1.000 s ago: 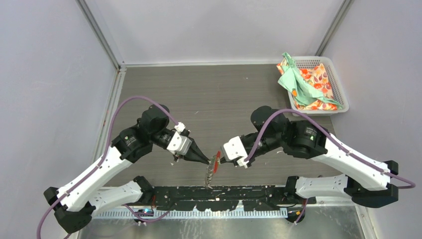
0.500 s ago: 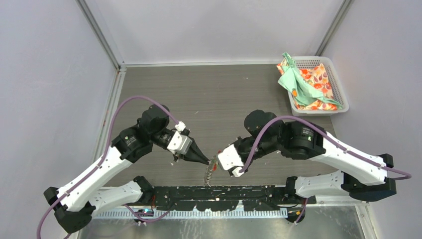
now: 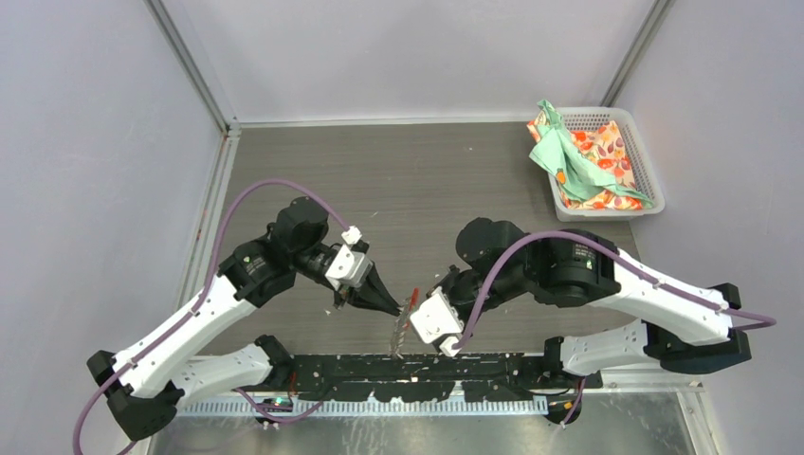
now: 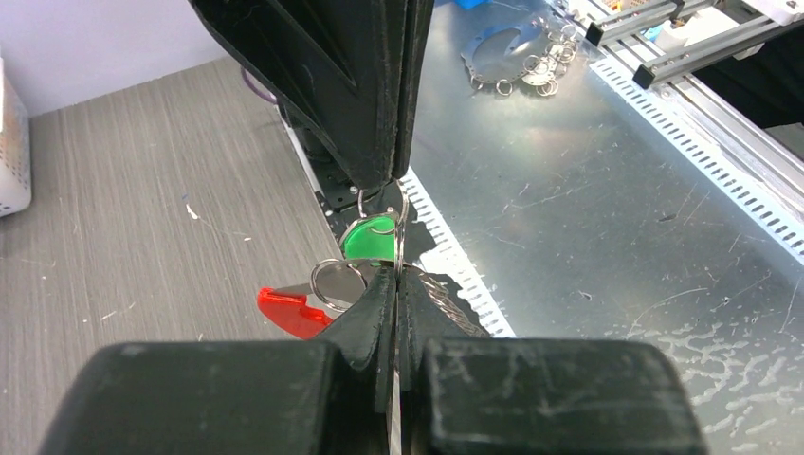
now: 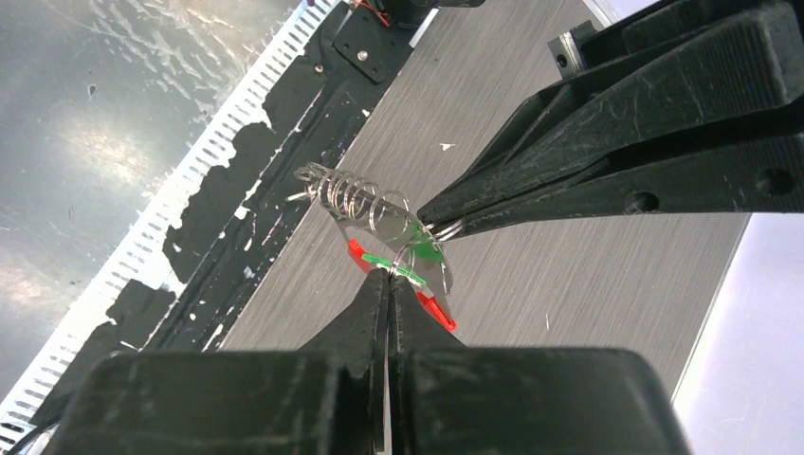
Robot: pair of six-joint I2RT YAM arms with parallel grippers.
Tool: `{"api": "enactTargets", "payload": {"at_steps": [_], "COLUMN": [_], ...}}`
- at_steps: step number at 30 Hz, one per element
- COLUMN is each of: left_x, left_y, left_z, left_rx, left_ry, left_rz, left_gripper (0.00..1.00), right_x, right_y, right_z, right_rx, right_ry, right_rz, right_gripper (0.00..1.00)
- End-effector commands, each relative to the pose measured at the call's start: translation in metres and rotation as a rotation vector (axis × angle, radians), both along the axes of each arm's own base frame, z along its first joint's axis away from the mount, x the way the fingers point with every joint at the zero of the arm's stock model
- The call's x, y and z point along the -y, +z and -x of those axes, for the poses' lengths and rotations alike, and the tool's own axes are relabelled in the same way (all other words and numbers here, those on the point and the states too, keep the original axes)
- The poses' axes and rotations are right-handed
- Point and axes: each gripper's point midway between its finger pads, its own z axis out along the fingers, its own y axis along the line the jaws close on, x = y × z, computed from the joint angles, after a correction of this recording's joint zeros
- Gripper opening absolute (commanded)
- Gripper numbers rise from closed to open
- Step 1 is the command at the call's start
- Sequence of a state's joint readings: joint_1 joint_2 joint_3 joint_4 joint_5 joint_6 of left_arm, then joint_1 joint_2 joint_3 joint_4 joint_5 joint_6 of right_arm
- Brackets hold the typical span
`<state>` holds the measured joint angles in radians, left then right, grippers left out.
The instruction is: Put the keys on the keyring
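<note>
Between the meeting tips the threading is unreadable; left gripper (image 4: 393, 273) clamps the grey coiled red-tabbed keyring (image 5: 356, 201), right gripper (image 5: 389, 277) the green-tagged silver key (image 4: 370, 239) beside it.

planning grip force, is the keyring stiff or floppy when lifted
Probably floppy: the keyring dangles as loose chain loops, pinched by the left end effector. Likely light, since that fingertip grip carries it. Smooth metal may slip or swing while the right end effector holds the green-tagged key.
</note>
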<state>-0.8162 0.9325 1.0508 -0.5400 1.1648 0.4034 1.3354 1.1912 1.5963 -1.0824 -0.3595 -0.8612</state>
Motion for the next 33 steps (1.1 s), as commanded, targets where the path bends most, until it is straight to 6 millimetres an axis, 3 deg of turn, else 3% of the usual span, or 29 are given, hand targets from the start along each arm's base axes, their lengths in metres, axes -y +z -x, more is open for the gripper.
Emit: {"api": "enactTargets", "payload": {"at_steps": [1, 11, 22, 33], "left_x": [0.000, -0.001, -0.006, -0.003], "left_y": [0.016, 0.017, 0.016, 0.011], "left_z": [0.003, 0.005, 0.011, 0.004], "left_rx": [0.014, 0.012, 0.031, 0.012], "left_ry": [-0.016, -0.013, -0.033, 0.007], "left_rz": [0.040, 0.043, 0.059, 0.034], "left_gripper": [0.00, 0.00, 0.00, 0.00], "right_x": [-0.002, -0.009, 0.004, -0.004], "right_y": [0.015, 0.014, 0.014, 0.017], "right_z": [0.002, 0.003, -0.005, -0.005], "right_rx": [0.043, 0.072, 0.094, 0.095], "right_ry": [0.015, 0.026, -0.033, -0.019], "right_rz": [-0.029, -0.025, -0.016, -0.036], "right_gripper": [0.01, 0.01, 0.01, 0.01]}}
